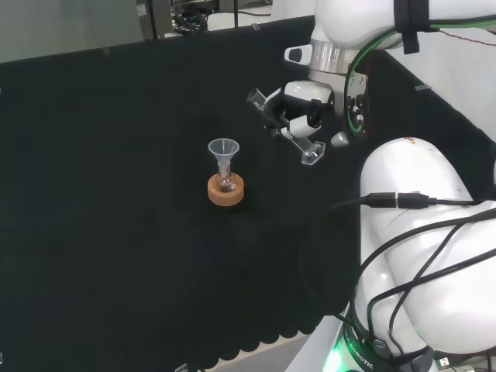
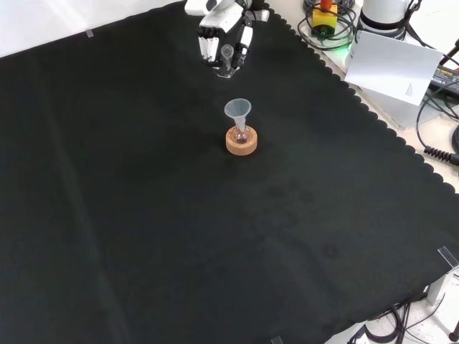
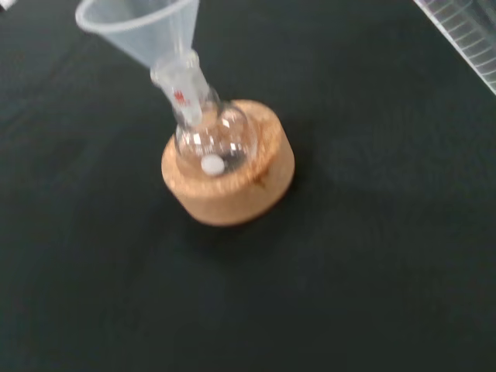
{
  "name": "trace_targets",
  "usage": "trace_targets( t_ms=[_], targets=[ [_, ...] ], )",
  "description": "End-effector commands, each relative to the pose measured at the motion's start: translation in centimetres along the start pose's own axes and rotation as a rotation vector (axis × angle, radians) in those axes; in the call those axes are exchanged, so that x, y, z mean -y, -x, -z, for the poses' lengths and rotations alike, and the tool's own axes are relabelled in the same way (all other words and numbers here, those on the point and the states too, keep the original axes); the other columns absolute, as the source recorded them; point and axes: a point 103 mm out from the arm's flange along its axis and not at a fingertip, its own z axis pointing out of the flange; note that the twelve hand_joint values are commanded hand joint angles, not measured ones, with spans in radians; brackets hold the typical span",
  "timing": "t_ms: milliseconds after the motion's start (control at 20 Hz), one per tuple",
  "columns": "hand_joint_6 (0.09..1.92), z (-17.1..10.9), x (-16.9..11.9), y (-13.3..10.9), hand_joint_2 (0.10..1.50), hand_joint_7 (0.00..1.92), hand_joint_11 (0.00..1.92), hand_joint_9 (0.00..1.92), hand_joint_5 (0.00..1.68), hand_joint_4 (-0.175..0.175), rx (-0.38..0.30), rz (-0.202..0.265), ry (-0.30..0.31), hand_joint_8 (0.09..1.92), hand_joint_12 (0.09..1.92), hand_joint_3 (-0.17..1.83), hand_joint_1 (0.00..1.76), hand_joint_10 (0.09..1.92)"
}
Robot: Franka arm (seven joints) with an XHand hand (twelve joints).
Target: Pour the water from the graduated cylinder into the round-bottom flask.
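A small round-bottom flask [image 1: 225,183] stands on a cork ring [image 1: 225,192] with a clear funnel [image 1: 223,149] in its neck. In the wrist view the flask [image 3: 213,142] holds a small white piece, and the funnel [image 3: 139,27] leans out of its neck above the cork ring [image 3: 232,182]. The hand [image 1: 298,107] hovers to the right of the flask in the head view, shut on a clear graduated cylinder [image 1: 310,149] that hangs tilted. Seen from the front, the hand [image 2: 219,32] and cylinder [image 2: 229,59] are beyond the funnel [image 2: 238,109]. Whether the cylinder holds water I cannot tell.
Black cloth [image 2: 143,215] covers the bench around the flask [image 2: 241,132]. In the front view a white sheet [image 2: 391,68], cables and a yellow and red device [image 2: 324,16] lie past the cloth's scalloped right edge. The arm's white links [image 1: 411,232] fill the head view's right.
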Motion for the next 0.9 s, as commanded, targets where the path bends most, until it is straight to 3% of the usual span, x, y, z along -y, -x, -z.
trace_targets(
  t_ms=[50, 450, 900],
  targets=[
    [1.19, 0.0, 0.5, 0.3, 1.18, 0.87, 1.11, 1.30, 0.84, -0.175, 0.049, -0.019, -0.098, 1.20, 0.88, 0.00, 1.23, 0.16],
    [1.19, 0.1, -0.4, 0.3, 1.18, 0.87, 1.11, 1.30, 0.84, -0.175, 0.098, -0.052, -0.260, 1.20, 0.88, 0.00, 1.23, 0.16],
    [1.19, 0.0, -1.4, -0.6, 1.18, 0.87, 1.11, 1.31, 0.84, -0.175, 0.150, -0.060, -0.379, 1.19, 0.88, 0.00, 1.23, 0.16]
  ],
)
